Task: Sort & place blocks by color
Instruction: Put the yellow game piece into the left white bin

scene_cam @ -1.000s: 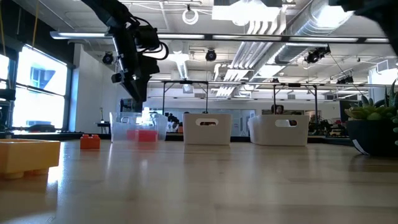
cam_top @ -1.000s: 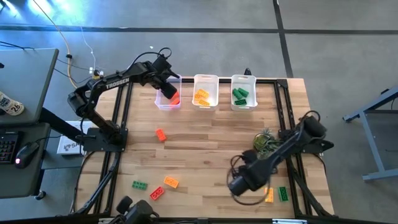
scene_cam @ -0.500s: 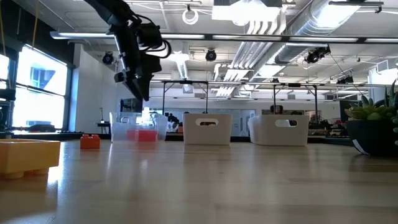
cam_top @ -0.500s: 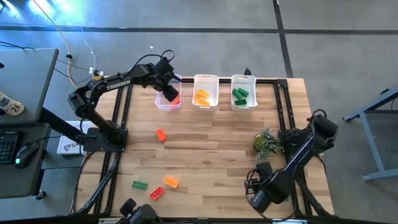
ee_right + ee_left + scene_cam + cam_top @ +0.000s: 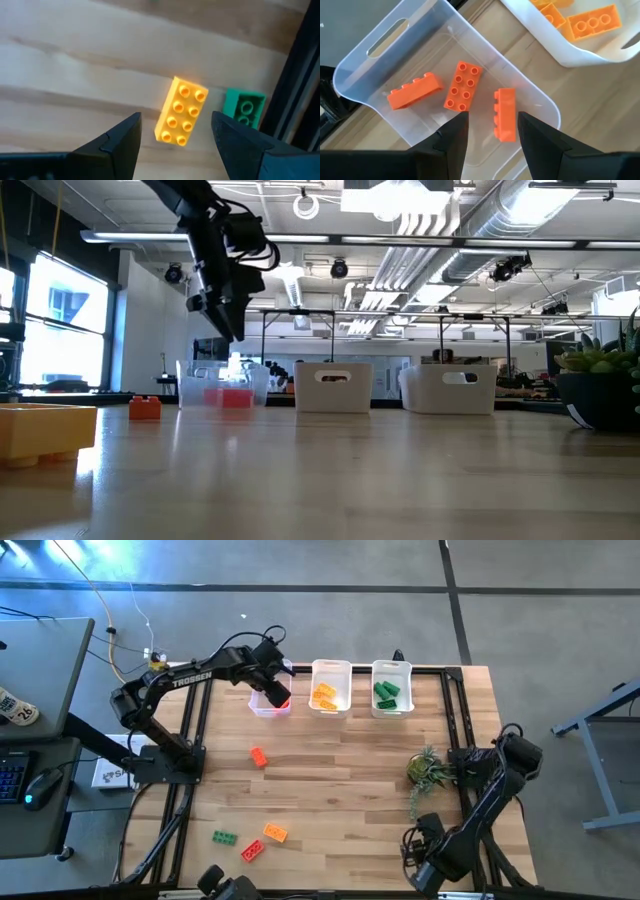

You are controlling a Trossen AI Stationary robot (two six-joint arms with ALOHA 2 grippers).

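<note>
My left gripper (image 5: pixel 276 690) (image 5: pixel 491 122) hangs open over the left clear bin (image 5: pixel 266 703). Three red blocks (image 5: pixel 464 86) lie on that bin's floor, and the fingers hold none of them. The middle bin (image 5: pixel 331 687) holds orange-yellow blocks, the right bin (image 5: pixel 392 688) green ones. My right gripper (image 5: pixel 428 862) (image 5: pixel 175 117) is open near the table's near right corner, pointing down. Below it, lying flat on the wood, are an orange-yellow block (image 5: pixel 181 111) and beside it a green block (image 5: pixel 243 107). It touches neither.
Loose blocks lie on the left half of the table: a red one (image 5: pixel 258 756), a green one (image 5: pixel 224 837), an orange one (image 5: pixel 275 832) and a red one (image 5: pixel 252 851). A small green plant (image 5: pixel 428 768) stands at the right, near my right arm.
My right gripper has swung toward the table's near right corner and come down, ending above the orange-yellow block. Its fingers have stayed open. My left gripper has drifted a little toward the right above the left bin.
</note>
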